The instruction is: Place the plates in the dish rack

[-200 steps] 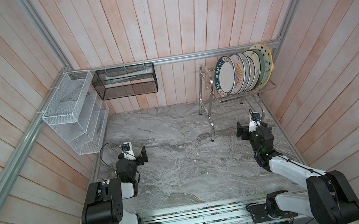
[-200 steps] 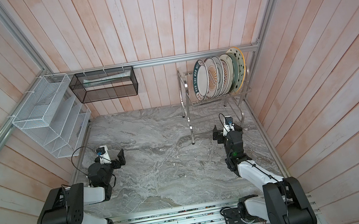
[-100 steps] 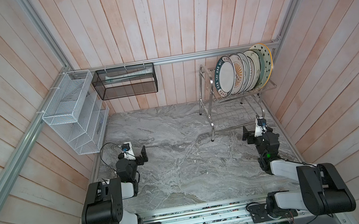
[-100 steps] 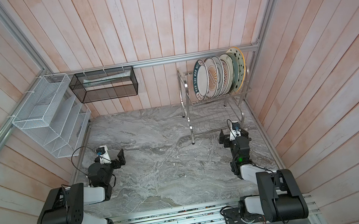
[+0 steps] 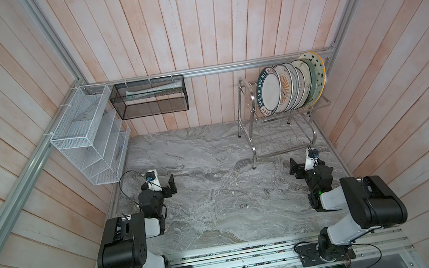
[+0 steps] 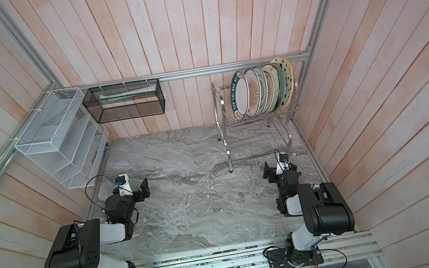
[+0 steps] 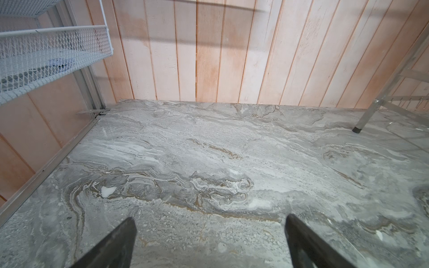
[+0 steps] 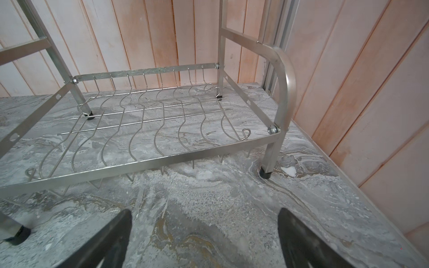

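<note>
Simply marble tabletop (image 5: 217, 197), plank walls (image 5: 191, 28), rack (image 5: 251, 146).

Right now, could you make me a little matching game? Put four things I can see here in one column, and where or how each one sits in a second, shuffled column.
Things
1. plates
2. lower tier of the dish rack
3. white mesh basket
4. black mesh box

Places or states
a. hung on the back wall
b. bare wires, holding nothing
c. standing on edge, side by side, in the top tier
d. fixed to the left wall

Pairs: 1-c, 2-b, 3-d, 4-a
</note>
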{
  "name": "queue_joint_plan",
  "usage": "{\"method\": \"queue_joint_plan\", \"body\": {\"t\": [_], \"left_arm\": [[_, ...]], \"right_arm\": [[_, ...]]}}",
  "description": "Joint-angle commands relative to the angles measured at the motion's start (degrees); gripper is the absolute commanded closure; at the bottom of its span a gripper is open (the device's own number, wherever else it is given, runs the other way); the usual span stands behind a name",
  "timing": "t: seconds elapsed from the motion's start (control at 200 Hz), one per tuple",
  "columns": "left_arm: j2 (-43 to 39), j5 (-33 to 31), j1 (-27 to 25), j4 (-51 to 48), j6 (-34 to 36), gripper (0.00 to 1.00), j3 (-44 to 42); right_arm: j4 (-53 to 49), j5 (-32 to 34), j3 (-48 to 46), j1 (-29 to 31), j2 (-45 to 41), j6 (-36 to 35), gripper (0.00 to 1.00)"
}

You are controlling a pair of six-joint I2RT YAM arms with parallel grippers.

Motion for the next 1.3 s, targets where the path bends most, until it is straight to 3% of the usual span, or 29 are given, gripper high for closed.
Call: {"method": "queue_joint_plan", "body": {"t": [0.0, 1.295], "left_arm": [[-0.09, -0.23, -0.10, -0.07, 0.64, 0.00, 0.89], [-0.06, -0.25, -0.08, -0.16, 0.70, 0.00, 0.98]], "right_arm": [[0.40, -1.47, 1.22, -0.22, -1.34, 0.20, 0.02], [-0.35, -1.75, 1.55, -0.24, -1.54, 0.02, 0.02]]}}
